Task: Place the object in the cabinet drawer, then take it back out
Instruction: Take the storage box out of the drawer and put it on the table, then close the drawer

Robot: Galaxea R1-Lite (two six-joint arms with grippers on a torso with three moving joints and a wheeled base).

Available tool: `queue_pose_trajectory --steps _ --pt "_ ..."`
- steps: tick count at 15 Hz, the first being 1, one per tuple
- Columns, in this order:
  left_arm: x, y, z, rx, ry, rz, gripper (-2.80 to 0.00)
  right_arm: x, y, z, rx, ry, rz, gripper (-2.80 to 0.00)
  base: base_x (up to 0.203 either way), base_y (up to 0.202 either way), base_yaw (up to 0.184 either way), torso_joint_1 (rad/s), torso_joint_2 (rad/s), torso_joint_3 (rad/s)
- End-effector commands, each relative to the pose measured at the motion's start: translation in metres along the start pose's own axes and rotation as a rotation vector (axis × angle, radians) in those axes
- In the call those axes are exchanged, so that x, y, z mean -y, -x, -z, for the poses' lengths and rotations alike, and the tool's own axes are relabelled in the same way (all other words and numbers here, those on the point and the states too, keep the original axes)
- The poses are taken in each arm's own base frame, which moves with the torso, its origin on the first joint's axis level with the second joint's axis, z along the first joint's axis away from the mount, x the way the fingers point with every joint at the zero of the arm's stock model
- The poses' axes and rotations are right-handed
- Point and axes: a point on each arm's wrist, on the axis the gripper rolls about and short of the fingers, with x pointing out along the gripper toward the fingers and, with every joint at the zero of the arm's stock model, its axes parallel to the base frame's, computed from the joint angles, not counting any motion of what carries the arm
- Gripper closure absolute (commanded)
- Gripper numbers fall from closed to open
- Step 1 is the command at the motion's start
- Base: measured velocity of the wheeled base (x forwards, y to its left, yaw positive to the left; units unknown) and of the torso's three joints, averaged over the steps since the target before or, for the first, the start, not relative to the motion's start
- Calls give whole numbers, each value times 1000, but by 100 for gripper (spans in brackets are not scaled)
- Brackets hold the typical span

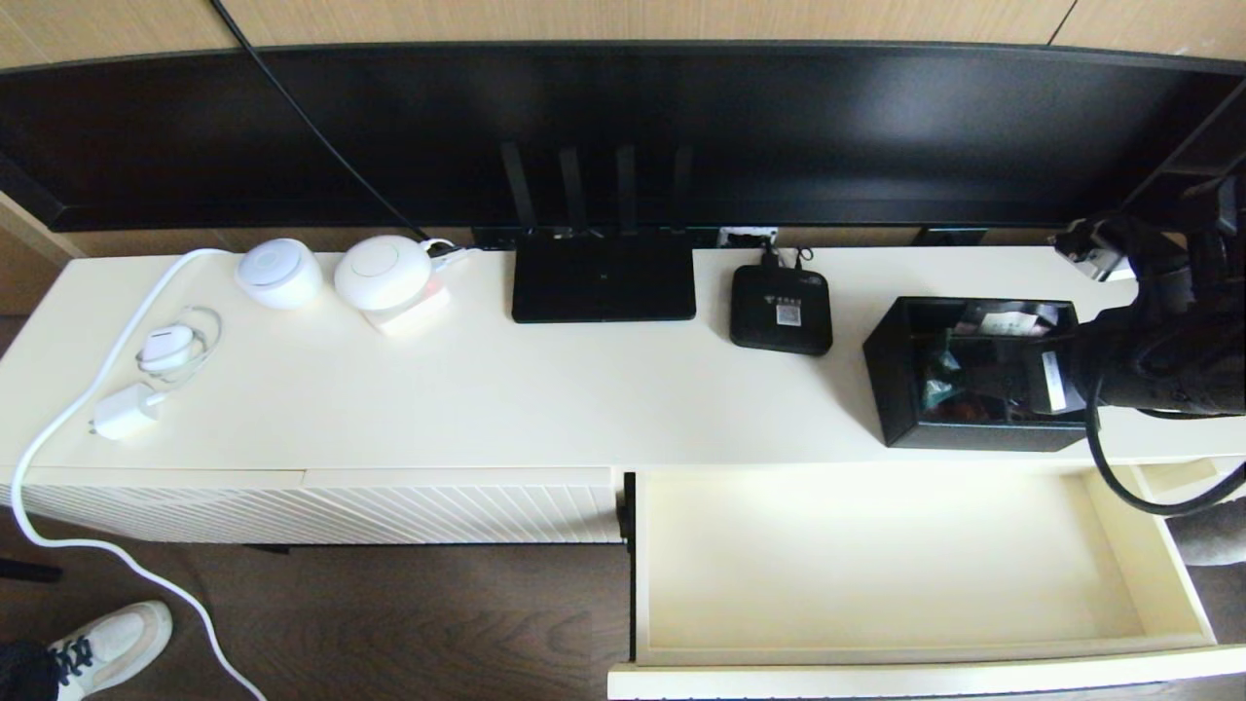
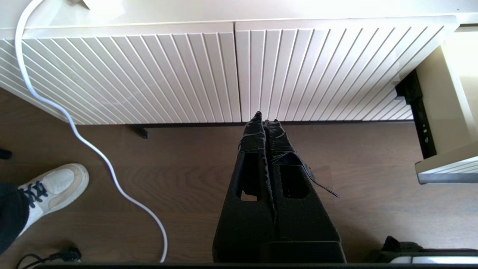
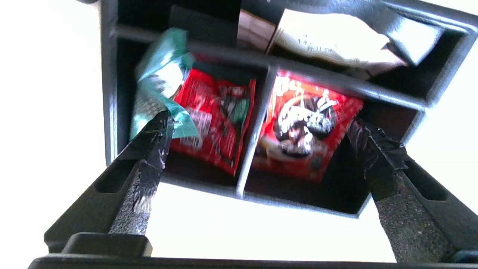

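The black rectangular open-top organizer box (image 1: 891, 389) sits on the cream cabinet top (image 1: 487, 389), near its front edge and directly behind the pulled-out drawer. Its three compartments show in the right wrist view: one long one holding white paper packets, and two square ones holding red snack packets (image 3: 306, 119), with a teal wrapper (image 3: 157, 74) in one of the squares.

The right gripper (image 3: 261, 145) hovers over the box, coming in from the right side in the head view. Its taped black fingers (image 3: 149, 149) are spread wide, one over each square compartment, and grasp nothing.

The wide cream cabinet drawer (image 1: 1158, 574) stands fully open, its plain cream interior bare.

The left gripper (image 2: 267, 119) hangs low in front of the diagonally ribbed cream front panels (image 2: 149, 74), over the brown wooden floor (image 2: 186, 168). Its fingers are pressed together, with nothing between them.

Also on the cabinet top: a flat black router with four antennas (image 1: 604, 277), a small black rounded-square set-top box (image 1: 781, 309), two round white devices (image 1: 331, 271) and a white charger with cable (image 1: 125, 411). A white sneaker (image 1: 112, 643) rests on the floor at far left.
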Motion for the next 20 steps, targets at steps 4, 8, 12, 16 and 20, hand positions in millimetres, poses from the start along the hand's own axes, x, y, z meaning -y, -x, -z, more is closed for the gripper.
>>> queue_pose_trajectory --steps 4,8,12,16,20 --pt "0 0 0 0 0 0 0 0 30 0 58 17 5 0 0 0 0 0 0 0" --pt "0 0 0 0 0 0 0 2 41 7 65 47 14 0 0 0 0 0 0 0" --pt "0 0 0 0 0 0 0 -7 68 26 83 108 -35 0 0 0 0 0 0 0" --pt "0 0 0 0 0 0 0 -21 83 75 7 266 -148 0 0 0 0 0 0 0" --pt "0 0 0 0 0 0 0 -31 81 132 -170 466 -243 0 0 0 0 0 0 0"
